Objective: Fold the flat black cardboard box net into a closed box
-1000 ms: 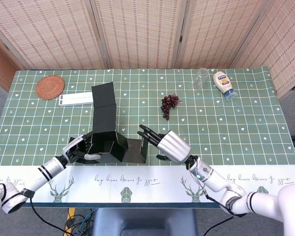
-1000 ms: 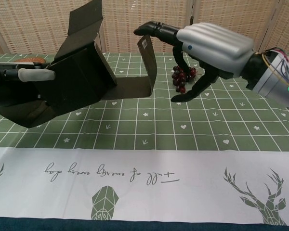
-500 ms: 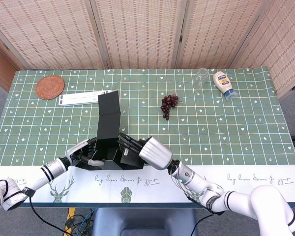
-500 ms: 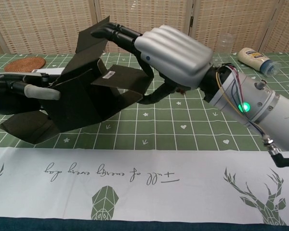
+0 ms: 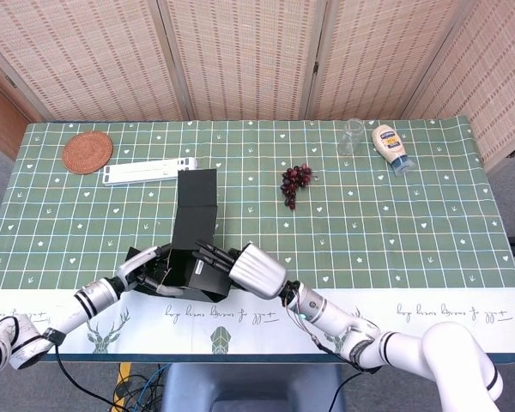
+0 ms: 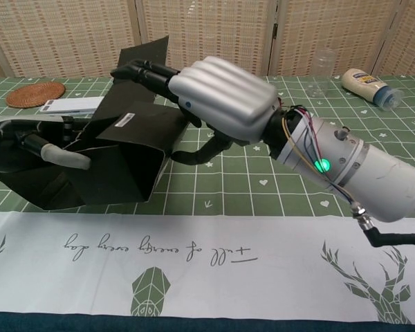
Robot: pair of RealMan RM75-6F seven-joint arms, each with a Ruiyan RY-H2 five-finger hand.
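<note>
The box sits near the bench's front edge, left of centre, and it is only half made. Its near end is already raised into walls, with one side panel pushed flat over the top (the one with the small white label, plain in the chest view). A long flap runs off from it toward the far edge, not yet folded, so we judge the closing is mostly left to do.

Our right hand lies over the top panel, fingers extended and pressing it down, clasping nothing. Our left hand holds the box's left wall, fingers wrapped against the card.

Further out lie grapes at mid-bench. A coaster sits at the far left corner, a bottle and glass at the far right.
</note>
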